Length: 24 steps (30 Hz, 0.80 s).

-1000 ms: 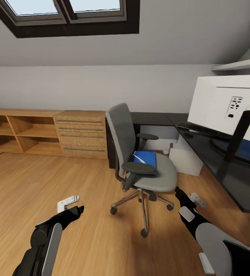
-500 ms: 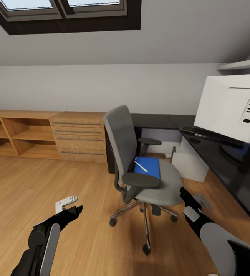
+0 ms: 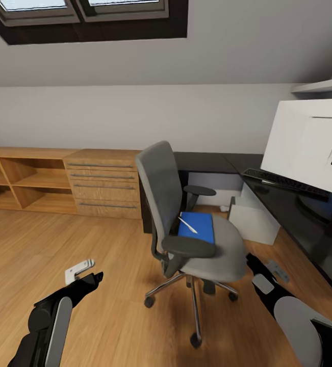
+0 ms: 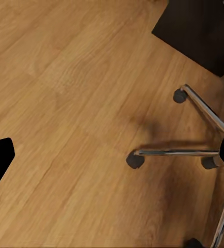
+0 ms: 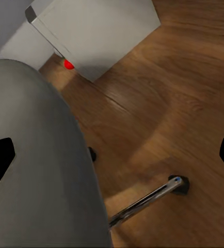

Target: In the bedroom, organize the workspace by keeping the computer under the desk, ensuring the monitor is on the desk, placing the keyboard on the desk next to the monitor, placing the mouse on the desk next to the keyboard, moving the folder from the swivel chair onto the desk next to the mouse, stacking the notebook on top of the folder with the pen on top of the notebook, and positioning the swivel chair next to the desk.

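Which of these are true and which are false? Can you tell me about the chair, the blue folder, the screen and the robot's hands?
1. The blue folder lies on the seat of the swivel chair. True.
2. The monitor stands on the floor. False: it stands on the desk.
3. The keyboard lies on the desk in front of the monitor. True.
4. The left gripper holds the folder. False: it is open and empty, over the wooden floor.
5. The computer sits on top of the desk. False: it stands on the floor below the desk.
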Motion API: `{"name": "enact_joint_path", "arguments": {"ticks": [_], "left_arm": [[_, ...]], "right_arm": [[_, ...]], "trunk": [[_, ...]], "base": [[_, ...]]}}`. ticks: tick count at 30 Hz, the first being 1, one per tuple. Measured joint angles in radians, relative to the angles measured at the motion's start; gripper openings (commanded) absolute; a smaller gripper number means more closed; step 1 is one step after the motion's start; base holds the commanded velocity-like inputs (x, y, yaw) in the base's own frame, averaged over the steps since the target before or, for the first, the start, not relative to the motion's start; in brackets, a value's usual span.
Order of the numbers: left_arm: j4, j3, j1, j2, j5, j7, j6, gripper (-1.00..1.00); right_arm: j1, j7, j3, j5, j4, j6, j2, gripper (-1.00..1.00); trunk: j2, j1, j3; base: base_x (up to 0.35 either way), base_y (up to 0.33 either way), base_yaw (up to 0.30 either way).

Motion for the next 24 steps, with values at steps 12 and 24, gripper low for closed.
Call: {"name": "enact_joint_path", "arguments": {"ticks": [12,24], "left_arm": [[-0.001,0.001,0.000,0.000,0.002,0.000,0.000,1.00],[-0.001,0.001,0.000,0.000,0.002,0.000,0.000,1.00]], "right_arm": [[0.000,-0.001,-0.011,-0.086,0.002,0.085,-0.050,1.00],[0.000,-0.001,-0.013,-0.099,0.000,0.111,-0.060,1.00]], "trunk": [[0.000,0.000,0.000],[0.000,0.000,0.000]], "base": [[0.316,0.000,0.000],[0.258,0.000,0.000]]}}
